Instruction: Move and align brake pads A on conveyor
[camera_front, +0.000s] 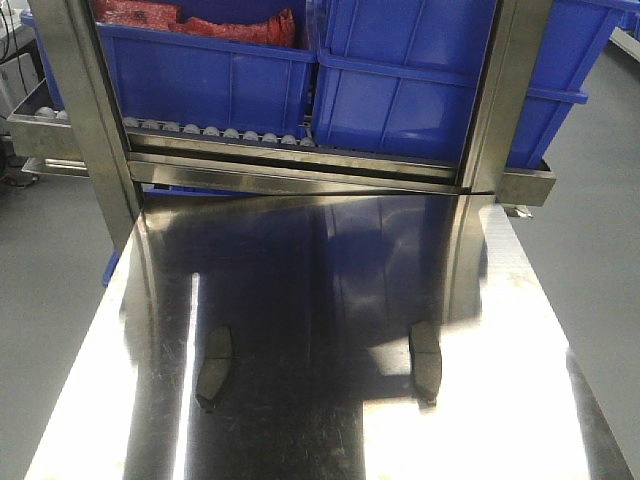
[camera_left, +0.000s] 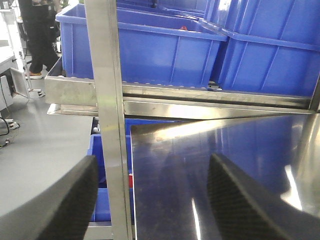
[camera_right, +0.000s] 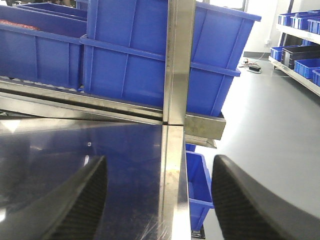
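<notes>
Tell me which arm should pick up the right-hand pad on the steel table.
Right, probably. The right gripper is open at the right edge of the table, the side where that pad lies; the left gripper is open at the left edge.

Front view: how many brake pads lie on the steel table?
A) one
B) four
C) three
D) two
D: only the left pad and the right pad show on the steel table, lying well apart.

Blue bins (camera_front: 400, 90) fill a roller rack (camera_front: 220, 132) behind the steel tabletop (camera_front: 320, 270); one perhaps holds red bags (camera_front: 230, 25).
</notes>
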